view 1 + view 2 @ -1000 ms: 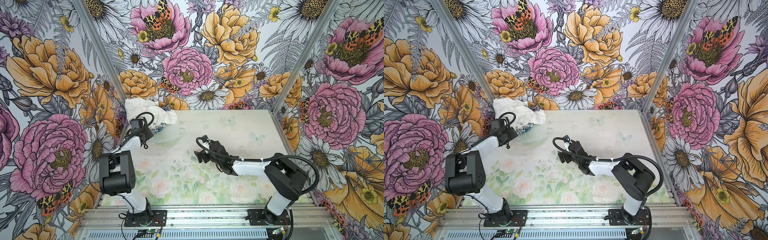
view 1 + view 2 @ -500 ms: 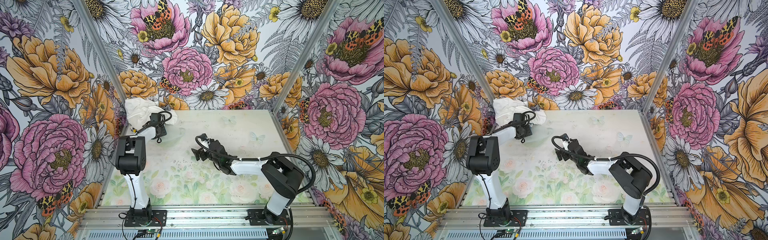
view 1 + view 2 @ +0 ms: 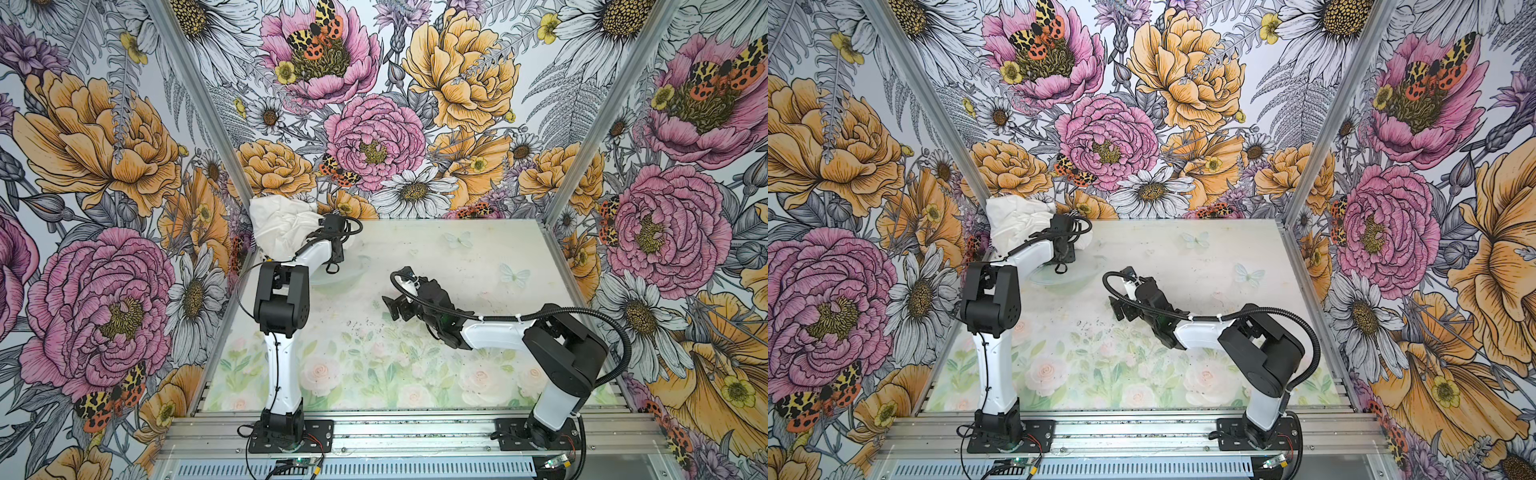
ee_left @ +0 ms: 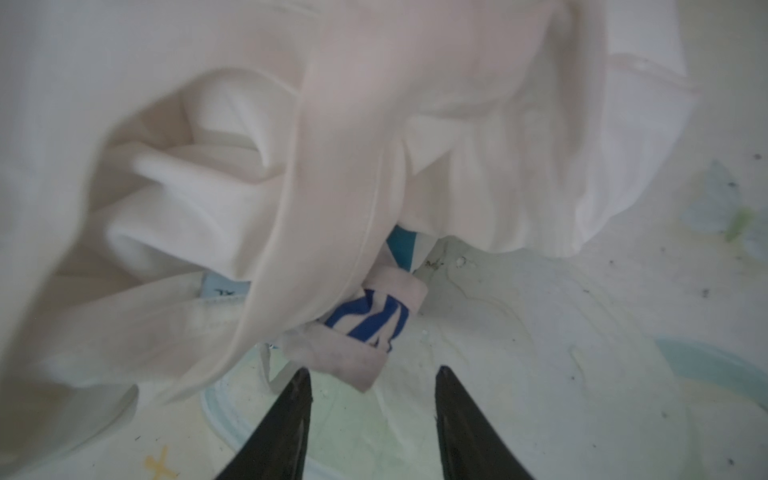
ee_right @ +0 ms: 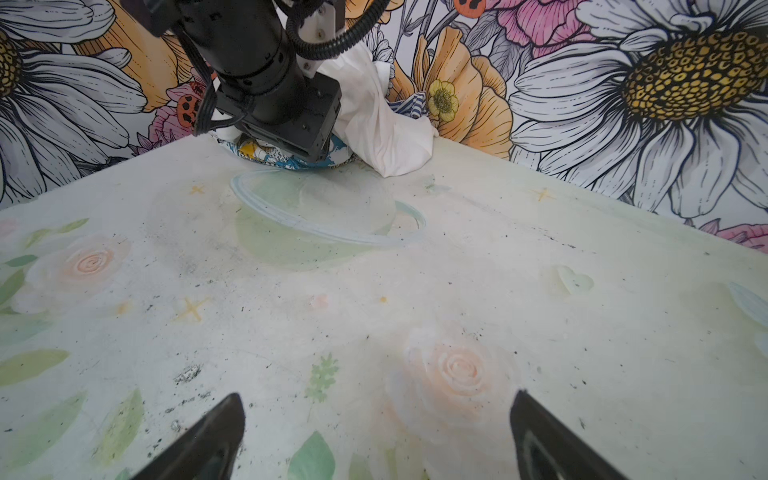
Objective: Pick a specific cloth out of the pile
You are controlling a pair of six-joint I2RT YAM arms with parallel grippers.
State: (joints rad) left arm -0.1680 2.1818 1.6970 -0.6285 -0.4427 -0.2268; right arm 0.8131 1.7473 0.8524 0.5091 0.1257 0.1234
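The pile (image 3: 282,226) is mostly a crumpled plain white cloth (image 3: 1017,220) in the far left corner. A navy-and-white striped cloth (image 5: 409,104) pokes out behind it. The cloth (image 4: 368,320) shows as a small blue-and-white printed fold under the white fabric. Its blue, yellow and black print (image 5: 286,161) also peeks out beneath my left wrist. My left gripper (image 4: 374,395) is open at the pile's front edge, with nothing between its fingers and the printed fold just ahead of the tips. My right gripper (image 5: 378,411) stands wide open and empty over the middle of the table (image 3: 478,257).
A flat bowl-like pattern is printed on the table just in front of the pile, below my left gripper (image 3: 336,259). Flowered walls close in the table at the back and both sides. My right gripper (image 3: 392,305) is right of the printed bowl shape.
My left arm has swung from the pile's left side round to its front right, and its jaws have narrowed a little. My right gripper has barely shifted.
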